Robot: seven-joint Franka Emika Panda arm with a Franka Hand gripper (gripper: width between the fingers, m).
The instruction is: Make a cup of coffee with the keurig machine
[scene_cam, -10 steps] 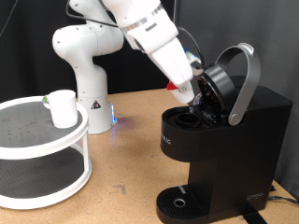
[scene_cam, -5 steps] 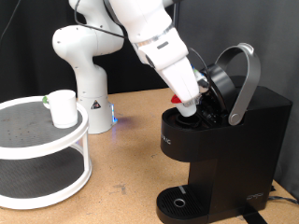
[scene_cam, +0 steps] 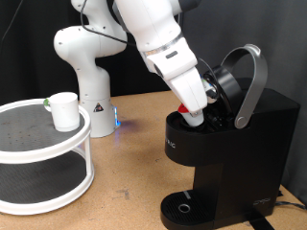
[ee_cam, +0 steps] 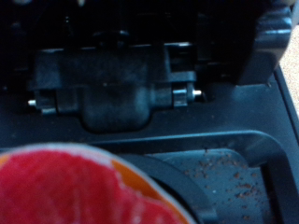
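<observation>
One arm reaches down from the exterior view's top into the open keurig (scene_cam: 225, 153), a black box of a machine standing at the exterior view's right with its grey lid handle (scene_cam: 251, 81) tipped up and back. The gripper (scene_cam: 195, 114) sits at the mouth of the brew chamber, and a small pod (scene_cam: 188, 112) with a red top shows at its tip, right over the chamber opening. The fingers themselves are hidden by the arm's white casing, so I cannot tell how wide they stand or whether they truly pinch the pod.

In the wrist view the pod (ee_cam: 89, 191) fills the near field as a blurred red disc with a pale rim, and behind it lie the dark inner parts of the keurig (ee_cam: 121, 84), with a hinge pin across and specks on the black floor of the chamber.

On the machine's front a faint pale mark shows near the chamber, too small to read. Its round drip tray (scene_cam: 182, 206) lies bare at the foot.

Well apart, at the exterior view's left, the cup (scene_cam: 64, 110) stands upright on the upper tier of a white round shelf (scene_cam: 43, 153). Nothing on it can be read.
</observation>
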